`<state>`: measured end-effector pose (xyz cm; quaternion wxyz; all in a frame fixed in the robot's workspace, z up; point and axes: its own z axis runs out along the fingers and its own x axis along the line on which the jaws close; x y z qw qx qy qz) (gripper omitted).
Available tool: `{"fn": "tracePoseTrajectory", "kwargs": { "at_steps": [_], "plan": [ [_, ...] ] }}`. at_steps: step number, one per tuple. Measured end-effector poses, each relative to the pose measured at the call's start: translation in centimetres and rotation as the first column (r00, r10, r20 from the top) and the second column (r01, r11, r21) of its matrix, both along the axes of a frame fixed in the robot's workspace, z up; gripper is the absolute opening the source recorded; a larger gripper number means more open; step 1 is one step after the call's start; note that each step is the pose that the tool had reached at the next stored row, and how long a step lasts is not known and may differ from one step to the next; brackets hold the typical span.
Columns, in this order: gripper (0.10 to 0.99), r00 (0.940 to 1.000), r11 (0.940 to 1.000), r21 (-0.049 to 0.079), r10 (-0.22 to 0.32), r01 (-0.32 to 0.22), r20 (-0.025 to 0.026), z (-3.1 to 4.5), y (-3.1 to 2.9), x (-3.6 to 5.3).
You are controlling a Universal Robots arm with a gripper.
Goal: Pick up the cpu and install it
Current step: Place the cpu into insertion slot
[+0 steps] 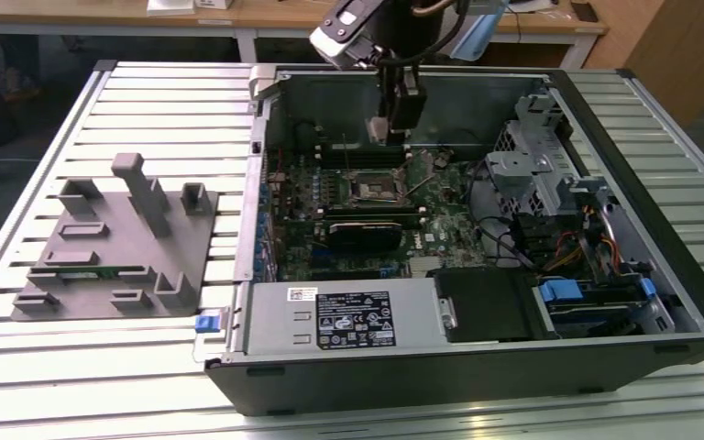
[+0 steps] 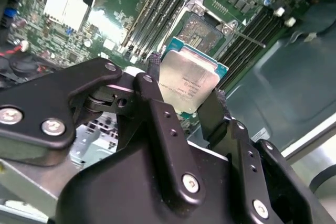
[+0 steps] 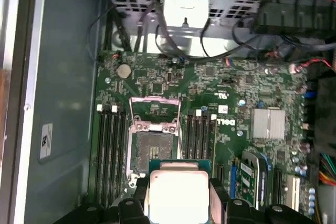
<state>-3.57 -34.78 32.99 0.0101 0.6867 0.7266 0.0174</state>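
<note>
Gripping the small flat silver-topped square cpu (image 2: 191, 83) by two edges with the black hand (image 2: 186, 80), hovering over the green motherboard (image 3: 247, 87), close to the open metal-framed socket (image 3: 153, 148).

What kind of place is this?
Probably a robotics lab or workshop: an open desktop computer case on a slatted metal table, a grey holder tray beside it, the gripper holding the cpu.

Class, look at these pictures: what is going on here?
The robot arm's gripper grips a small square silver-topped cpu between its black fingers, above the green motherboard inside an open black computer case. The cpu hangs near the open, empty metal socket, not yet seated. A grey plastic holder tray sits outside the case.
</note>
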Motion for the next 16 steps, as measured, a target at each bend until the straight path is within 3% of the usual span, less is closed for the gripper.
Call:
{"fn": "tracePoseTrajectory", "kwargs": {
  "at_steps": [16],
  "plan": [
    [0.541, 1.0, 1.0, 0.0, 0.009, -0.009, 0.0, -1.89, 0.2, 0.0]
  ]
}}
